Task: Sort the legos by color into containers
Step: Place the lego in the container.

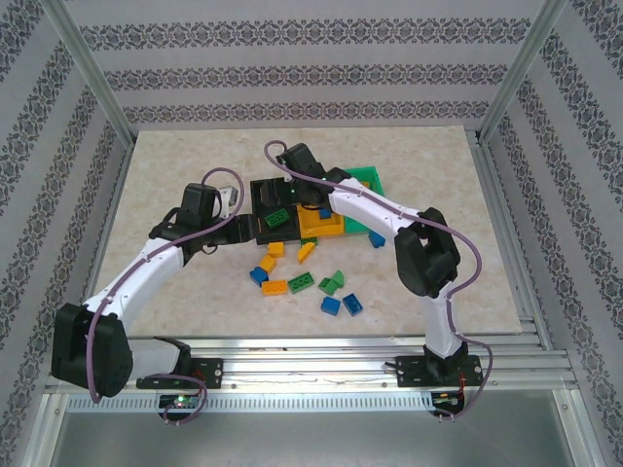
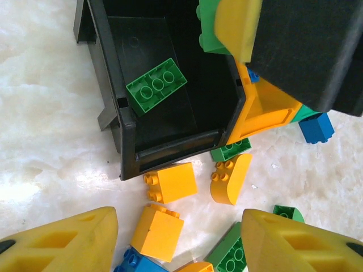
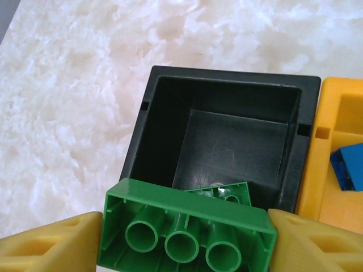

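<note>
Right gripper (image 3: 186,229) above the black bin (image 3: 227,76) — green lego (image 3: 187,215) between both fingers (image 3: 51,243), grip or release uncertain

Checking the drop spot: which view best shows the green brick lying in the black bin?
Left wrist: the green brick lies fully visible. Top external shows it small; right wrist, mostly hidden behind a second green brick.
</note>
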### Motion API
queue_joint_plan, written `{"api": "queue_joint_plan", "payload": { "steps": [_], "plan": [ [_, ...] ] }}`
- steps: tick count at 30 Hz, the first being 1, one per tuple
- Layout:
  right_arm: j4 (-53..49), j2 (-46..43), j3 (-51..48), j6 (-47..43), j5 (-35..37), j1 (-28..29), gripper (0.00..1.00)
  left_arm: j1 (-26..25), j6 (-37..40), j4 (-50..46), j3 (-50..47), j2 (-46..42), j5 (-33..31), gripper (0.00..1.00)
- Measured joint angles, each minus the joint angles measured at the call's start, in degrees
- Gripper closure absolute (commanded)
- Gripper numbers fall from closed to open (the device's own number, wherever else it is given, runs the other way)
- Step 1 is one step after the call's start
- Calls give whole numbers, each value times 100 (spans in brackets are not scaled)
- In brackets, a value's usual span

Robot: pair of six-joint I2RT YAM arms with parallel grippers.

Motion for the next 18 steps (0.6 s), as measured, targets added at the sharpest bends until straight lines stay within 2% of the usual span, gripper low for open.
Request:
{"api": "queue_joint_plan", "payload": {
  "steps": [4,8,14,18],
  "plan": [
    [63,-289,-638,7,-13,-2,24,0,-15,2,-31,7,2,41],
    [85,-603,-1222,57,-63,-4,27,0,-57,17,-35,184,70,41],
    [144,-673,-1257,138,-144,0,27,0,-170,136,-35,507,262,41],
    [197,-675,-1239,166,-192,0,31,0,-170,140,-37,507,264,41]
  ]
}}
